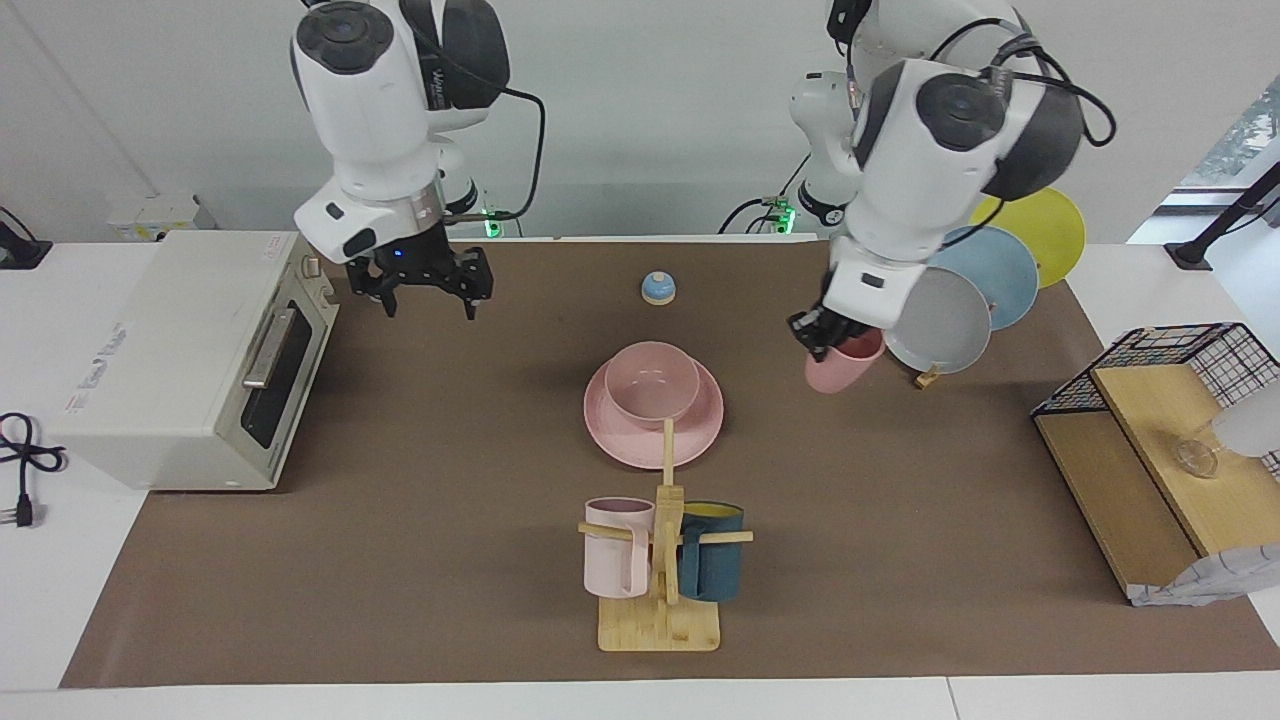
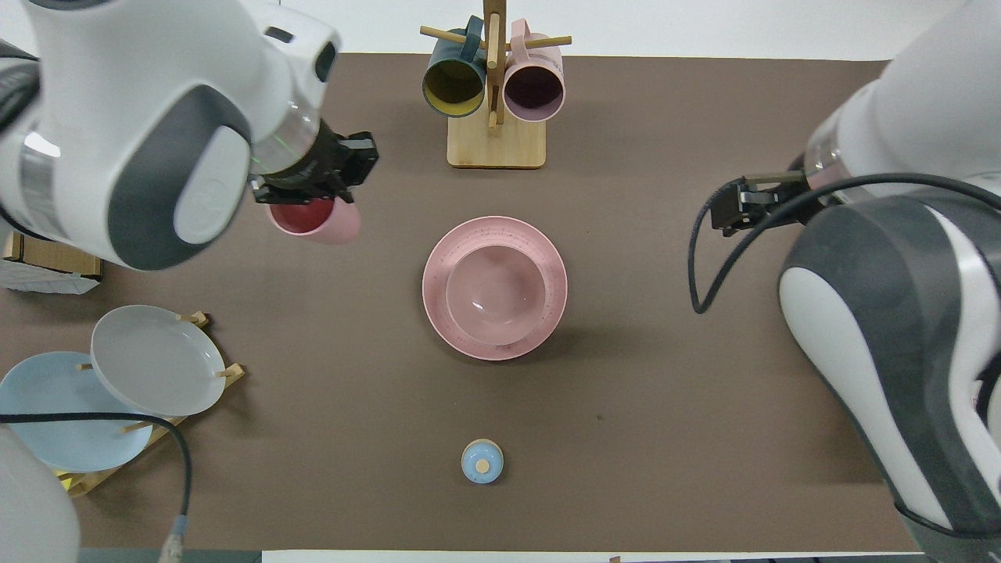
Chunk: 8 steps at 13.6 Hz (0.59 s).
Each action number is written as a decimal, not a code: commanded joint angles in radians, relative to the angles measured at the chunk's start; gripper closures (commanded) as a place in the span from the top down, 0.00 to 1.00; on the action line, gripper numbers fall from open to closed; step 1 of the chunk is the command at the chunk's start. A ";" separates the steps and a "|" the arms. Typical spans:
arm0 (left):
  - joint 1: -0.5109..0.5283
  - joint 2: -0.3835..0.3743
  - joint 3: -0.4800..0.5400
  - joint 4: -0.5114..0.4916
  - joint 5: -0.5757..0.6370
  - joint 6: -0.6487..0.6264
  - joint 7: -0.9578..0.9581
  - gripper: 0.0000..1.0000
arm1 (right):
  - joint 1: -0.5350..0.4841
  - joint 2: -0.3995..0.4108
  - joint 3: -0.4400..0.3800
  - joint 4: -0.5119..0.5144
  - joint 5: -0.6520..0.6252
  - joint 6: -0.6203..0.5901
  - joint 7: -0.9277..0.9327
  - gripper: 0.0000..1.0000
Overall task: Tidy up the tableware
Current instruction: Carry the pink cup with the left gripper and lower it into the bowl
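Oven: at the right arm's end of the table, door shut, no part in this step.
Right gripper: hangs over bare mat beside the oven, fingers spread apart and holding nothing; this arm is moving.
Bell: small blue one, nearer to the robots than the plate.
Plate: pink, flat on the mat at the middle of the table.
Bowl: pink, seated upright inside the plate, its hollow open and unfilled.
Mug stand: farther from the robots than the plate, with a pale pink mug and a teal mug hung on its pegs.
Left gripper: in the air, fingers closed on the rim of the cup.
Cup: pink tumbler, clear of the mat, tipped so its mouth faces partly up toward the gripper; it hangs over mat between the plate and the plate rack.
Key relation: the bowl lies from the held cup toward the right arm's end of the table, at about the same depth. The left arm is the nearer one. I judge the next move to be a sideways carry, then righting the cup's long axis over the bowl.
Risk: the tilted cup may catch the bowl's rim.
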 commanded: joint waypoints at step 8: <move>-0.286 0.042 0.025 -0.216 0.008 0.257 -0.325 0.00 | -0.133 -0.144 -0.044 -0.267 0.016 0.092 -0.226 1.00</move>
